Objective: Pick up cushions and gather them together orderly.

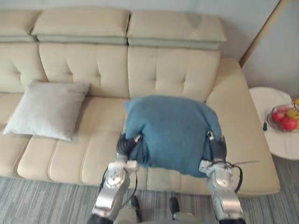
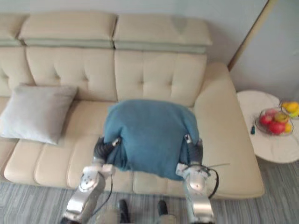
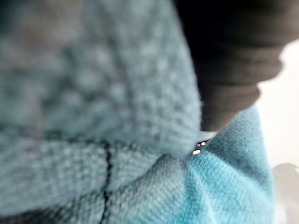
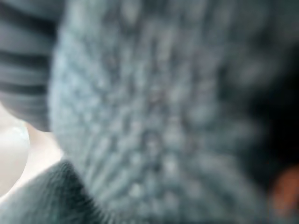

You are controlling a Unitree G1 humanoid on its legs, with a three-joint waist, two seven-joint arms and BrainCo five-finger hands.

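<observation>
Beige sofa [image 1: 173, 70] behind blue cushion [image 1: 170, 130] between left hand [image 1: 125, 144] and right hand [image 1: 217, 148], grips hidden.

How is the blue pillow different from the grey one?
The blue cushion is teal and bulging; the grey cushion is pale and flatter. The blue cushion sits between the left hand and right hand; the grey cushion leans untouched on the sofa, further left. Both are squarish.

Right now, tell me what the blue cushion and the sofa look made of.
Blue cushion: woven or knitted cloth, matte; coarse textured threads show close up. Sofa: probably leather or imitation, smooth with faint sheen, tufted back.
</observation>
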